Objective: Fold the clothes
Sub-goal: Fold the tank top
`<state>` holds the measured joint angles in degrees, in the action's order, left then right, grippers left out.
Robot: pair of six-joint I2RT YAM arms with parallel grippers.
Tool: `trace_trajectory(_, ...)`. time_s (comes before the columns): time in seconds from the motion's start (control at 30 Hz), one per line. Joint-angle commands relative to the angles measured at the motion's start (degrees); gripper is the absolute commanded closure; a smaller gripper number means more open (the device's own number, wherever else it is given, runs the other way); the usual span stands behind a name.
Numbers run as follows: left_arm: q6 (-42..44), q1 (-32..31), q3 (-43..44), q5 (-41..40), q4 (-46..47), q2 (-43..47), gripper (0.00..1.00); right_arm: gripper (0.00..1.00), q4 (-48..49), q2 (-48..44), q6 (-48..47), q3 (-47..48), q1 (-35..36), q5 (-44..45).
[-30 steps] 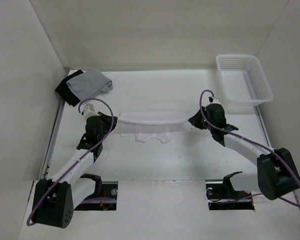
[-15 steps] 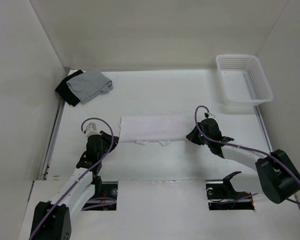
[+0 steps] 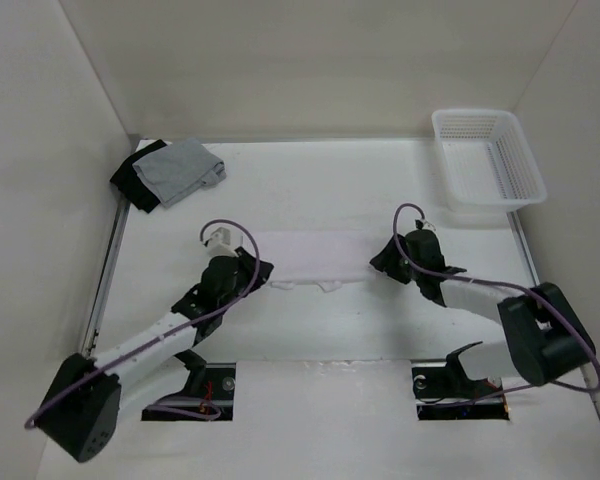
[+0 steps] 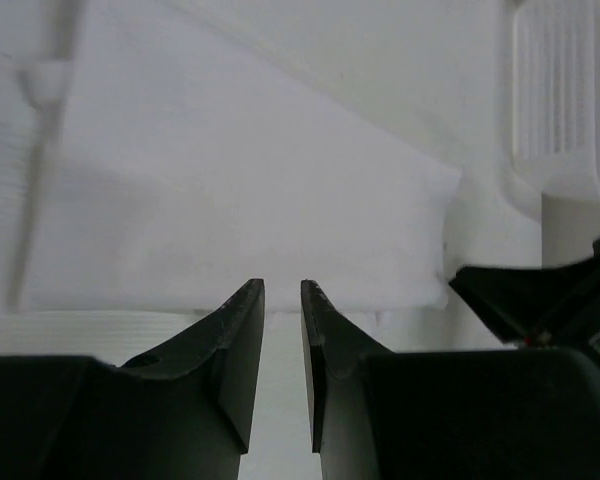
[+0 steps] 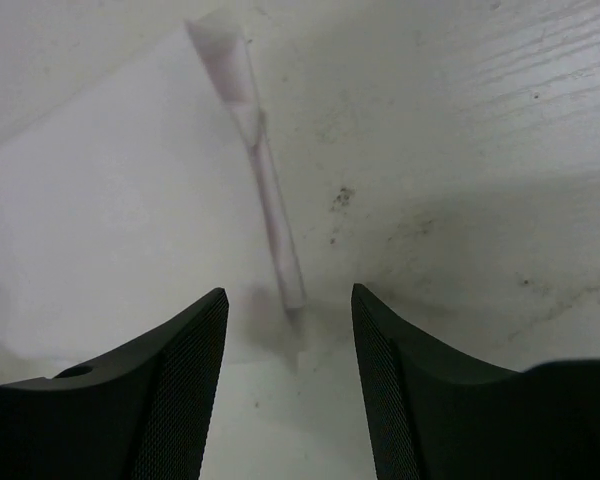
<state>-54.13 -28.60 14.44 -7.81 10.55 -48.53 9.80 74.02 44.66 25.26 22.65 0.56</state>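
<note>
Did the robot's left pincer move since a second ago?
Yes. In the top view the left pincer has slid right and a little nearer the arms' bases, farther from the grey folded garment in the far-left corner.

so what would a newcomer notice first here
The thin white tank top, folded into a flat band mid-table, flanked by the left gripper and right gripper, both with jaws apart and holding nothing. Then the white plastic mesh basket far right, and a grey folded garment far left.

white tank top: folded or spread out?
Folded over once. The tank top lies as a flat rectangular band between the two arms, with the straps poking out from under its near edge.
</note>
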Motion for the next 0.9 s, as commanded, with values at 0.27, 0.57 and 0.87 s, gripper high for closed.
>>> trace_trajectory(0.27,-0.89,-10.11,3.49,-4.67,15.73,-12.11,0.8,0.64,21.11,17.64,11.13,0.76,-1.61,-9.69)
trace_trajectory(0.57,-0.1,-10.38,2.26,-3.97,15.12,-8.86,0.8,0.91,20.2,5.12,12.39,-4.69,-2.05,-3.12)
trace_trajectory(0.87,-0.98,-11.17,1.56,-3.17,14.77,-5.44,0.79,0.91,-9.25,-14.08,-0.8,8.47,5.58,9.19)
